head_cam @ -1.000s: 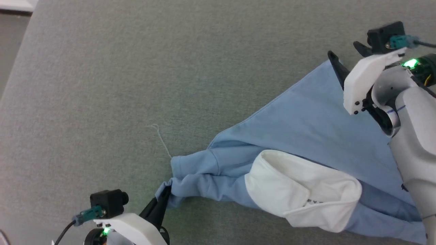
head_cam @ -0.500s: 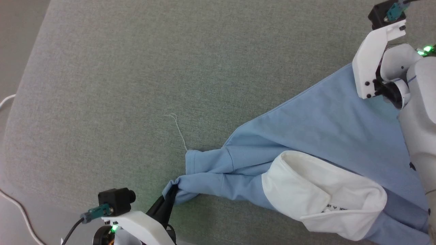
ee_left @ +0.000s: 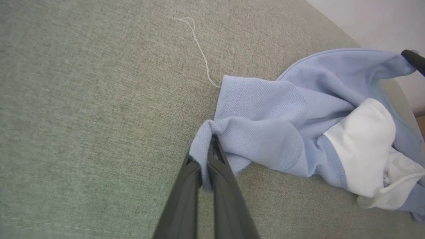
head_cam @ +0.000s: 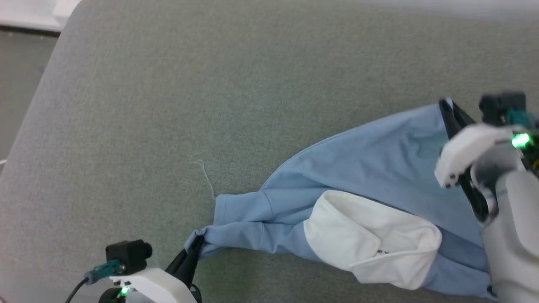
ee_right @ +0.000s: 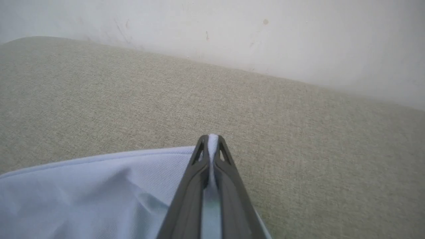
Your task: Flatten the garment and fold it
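Toward the near right of the grey-green woven fabric surface (head_cam: 210,84): light blue short-sleeved polo shirt (head_cam: 379,168) lay bunched and twisted, its white collar lining (head_cam: 366,235) turned outward.
Left gripper (ee_left: 210,146): jaws almost together, pinching a small bunched fold at the sleeve end.
Right gripper (ee_right: 211,139): clamped tight on a thin edge of the far blue corner, with cloth visible between the jaws.
Slip risk: both bites were small. A hard pull apart would likely strip the cloth out, left side first.
Twist risk: sleeve end was rolled on itself. Stretching without untwisting would probably lock the roll in rather than flatten it.
Lining risk: turned-out white part could end up trapped under the blue panel at lay-down.
Thread: pale loose thread (head_cam: 205,179) touched the sleeve hem and might drag along; minor.
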{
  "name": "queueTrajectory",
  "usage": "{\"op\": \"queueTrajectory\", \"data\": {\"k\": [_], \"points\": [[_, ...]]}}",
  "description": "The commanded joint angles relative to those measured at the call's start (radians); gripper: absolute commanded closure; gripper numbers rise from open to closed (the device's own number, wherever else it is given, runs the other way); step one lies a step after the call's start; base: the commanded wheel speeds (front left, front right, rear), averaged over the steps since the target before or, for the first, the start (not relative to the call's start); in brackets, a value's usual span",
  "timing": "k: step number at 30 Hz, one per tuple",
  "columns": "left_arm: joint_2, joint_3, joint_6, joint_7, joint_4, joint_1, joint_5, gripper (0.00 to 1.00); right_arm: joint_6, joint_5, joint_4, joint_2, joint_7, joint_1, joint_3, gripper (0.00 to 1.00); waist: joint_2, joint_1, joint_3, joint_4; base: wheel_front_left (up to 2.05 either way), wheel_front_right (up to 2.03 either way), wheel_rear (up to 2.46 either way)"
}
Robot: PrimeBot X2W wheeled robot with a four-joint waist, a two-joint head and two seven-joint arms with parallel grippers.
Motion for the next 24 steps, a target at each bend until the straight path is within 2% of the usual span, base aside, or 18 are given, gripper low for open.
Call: {"op": "queueTrajectory", "data": {"k": [1, 6, 13, 18, 21, 24], "points": [[0.011, 0.012, 0.011, -0.007, -0.013, 0.013, 0.003, 1.00, -0.001, 0.008, -0.035, 0.007, -0.033, 0.067, -0.029, 1.00, 0.0000, 0.0001, -0.071, -0.064, 0.00, 0.00, 0.00], [0.036, 0.033, 0.023, -0.038, -0.049, 0.017, 0.032, 1.00, -0.001, 0.034, -0.154, 0.046, -0.065, 0.214, -0.126, 1.00, 0.0000, 0.0001, -0.119, -0.107, 0.00, 0.00, 0.00], [0.084, 0.061, 0.011, -0.044, -0.106, -0.044, 0.058, 1.00, -0.001, 0.039, -0.345, 0.053, 0.011, 0.321, -0.179, 1.00, 0.0000, 0.0001, -0.167, -0.148, 0.00, 0.00, 0.00], [0.148, 0.092, -0.030, -0.007, -0.145, -0.186, 0.066, 1.00, -0.001, 0.022, -0.528, -0.019, 0.131, 0.297, -0.178, 1.00, 0.0000, 0.0001, -0.192, -0.173, 0.00, 0.00, 0.00], [0.194, 0.091, -0.064, 0.044, -0.166, -0.304, 0.081, 1.00, -0.001, 0.021, -0.624, -0.080, 0.224, 0.247, -0.166, 1.00, 0.0000, 0.0001, -0.198, -0.180, 0.00, 0.00, 0.00], [0.206, 0.093, -0.095, 0.085, -0.193, -0.439, 0.069, 1.00, -0.001, 0.024, -0.694, -0.161, 0.308, 0.182, -0.147, 1.00, 0.0000, 0.0001, -0.194, -0.183, 0.00, 0.00, 0.00]]}}
